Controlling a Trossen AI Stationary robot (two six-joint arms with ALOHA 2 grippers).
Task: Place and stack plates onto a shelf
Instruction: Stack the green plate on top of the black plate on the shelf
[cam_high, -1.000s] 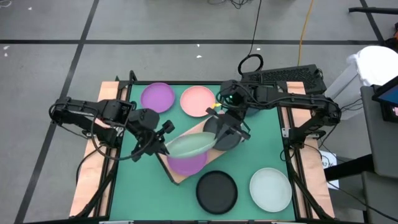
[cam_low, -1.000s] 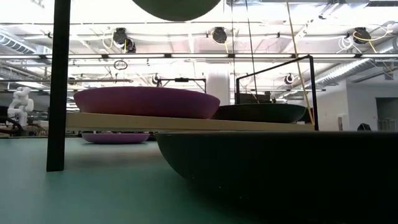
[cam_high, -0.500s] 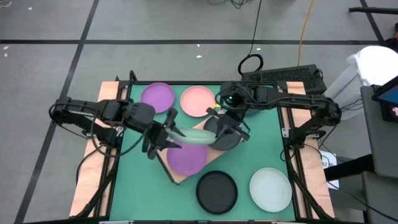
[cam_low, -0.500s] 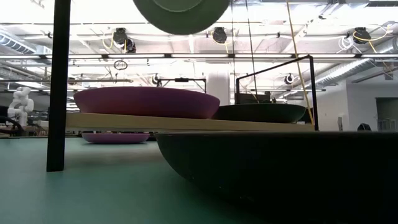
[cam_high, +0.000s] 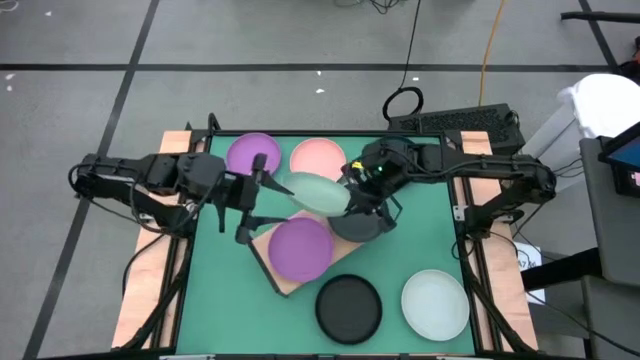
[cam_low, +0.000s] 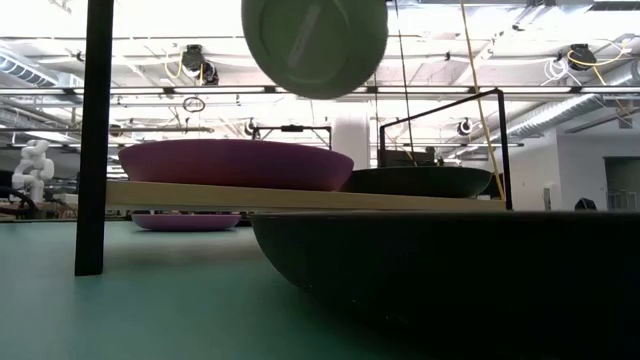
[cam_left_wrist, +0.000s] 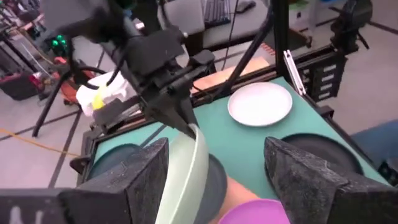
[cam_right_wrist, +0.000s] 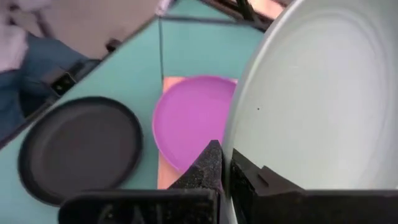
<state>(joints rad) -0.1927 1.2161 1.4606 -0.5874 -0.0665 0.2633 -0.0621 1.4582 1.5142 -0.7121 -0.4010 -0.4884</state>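
The green counter (cam_high: 220, 290) carries the shelf (cam_high: 268, 250), a light wooden board with thin black wire ends, lying with its long axis diagonal across the counter. On it sit a matte purple plate (cam_high: 299, 248) and a dark teal plate (cam_high: 357, 225), both flat. Off the shelf lie a second purple plate (cam_high: 240, 152) and a pink plate (cam_high: 322, 156) at the far edge, a black plate (cam_high: 348, 307) and a pale white plate (cam_high: 435, 304) at the near edge.

A pale mint plate (cam_high: 318, 192) hangs in the air above the shelf, tilted steeply on edge, its round underside facing the low camera. The right gripper (cam_high: 352, 192) pinches its rim, fingers closed tight on the thin edge. The left gripper (cam_high: 252, 200) sits just beside the plate's other side, its fingers (cam_left_wrist: 152, 168) spread wide, clear of the rim.
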